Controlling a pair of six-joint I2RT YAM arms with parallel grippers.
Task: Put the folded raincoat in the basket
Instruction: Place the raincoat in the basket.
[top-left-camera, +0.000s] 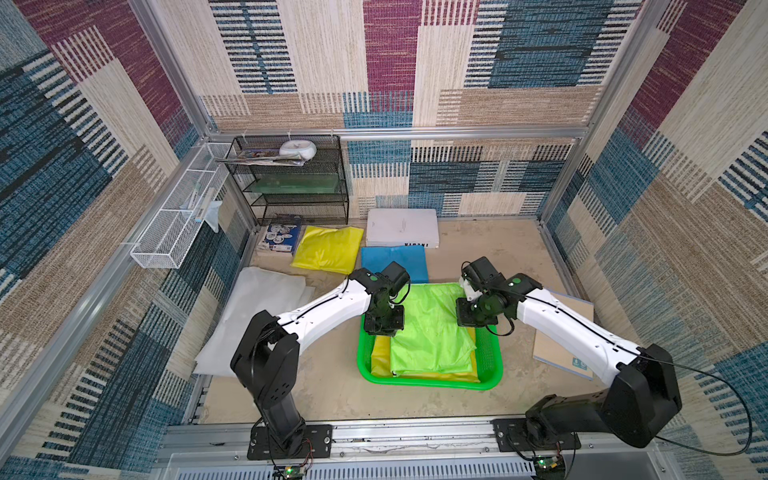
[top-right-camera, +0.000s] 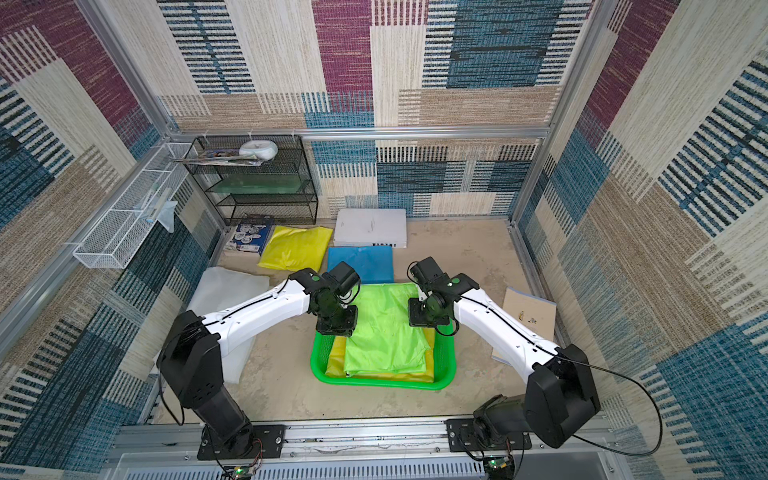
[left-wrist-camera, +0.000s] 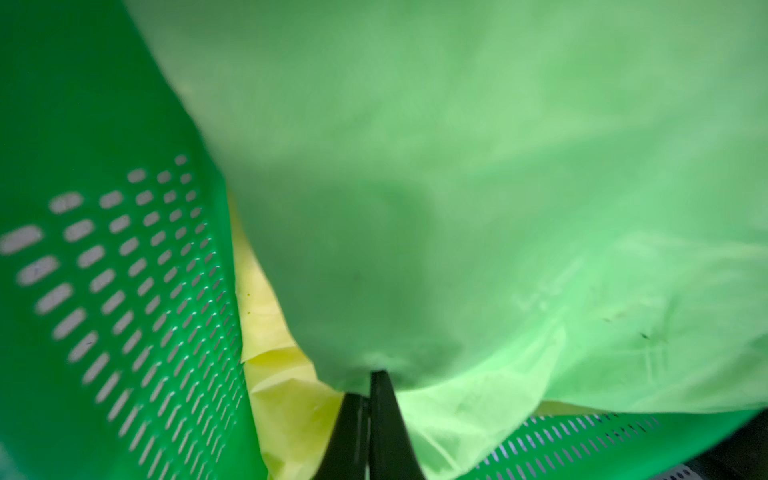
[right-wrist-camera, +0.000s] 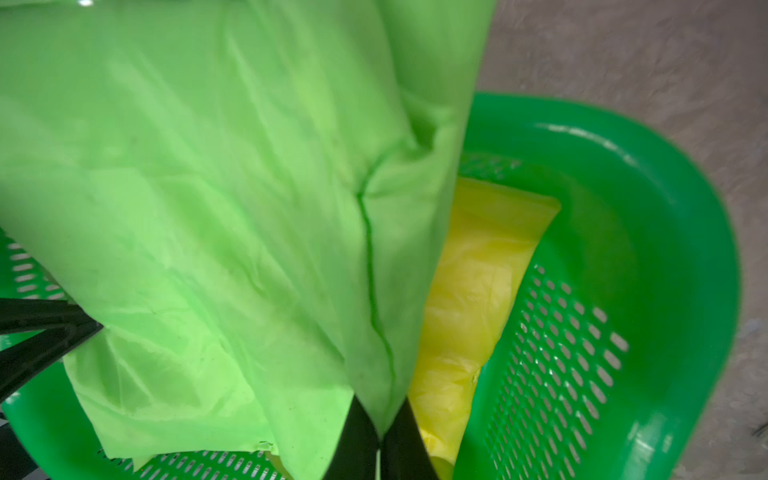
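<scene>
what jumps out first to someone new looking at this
The lime green raincoat, pinched on either side by the left gripper and right gripper, drapes into the bright green basket mid-table. A yellow raincoat already lies beneath it there.

The lime-green raincoat (top-left-camera: 432, 332) lies on a yellow raincoat (top-left-camera: 380, 353), both in the bright green basket (top-left-camera: 415, 383) with slotted-hole sides. Behind the basket: plain blue bundle (top-left-camera: 395, 259), plain yellow bundle (top-left-camera: 328, 249).

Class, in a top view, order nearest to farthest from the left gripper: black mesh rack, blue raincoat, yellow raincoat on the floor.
1. Blue raincoat, behind the left gripper.
2. Yellow raincoat, on the floor, back left.
3. Black mesh rack, far corner.
</scene>
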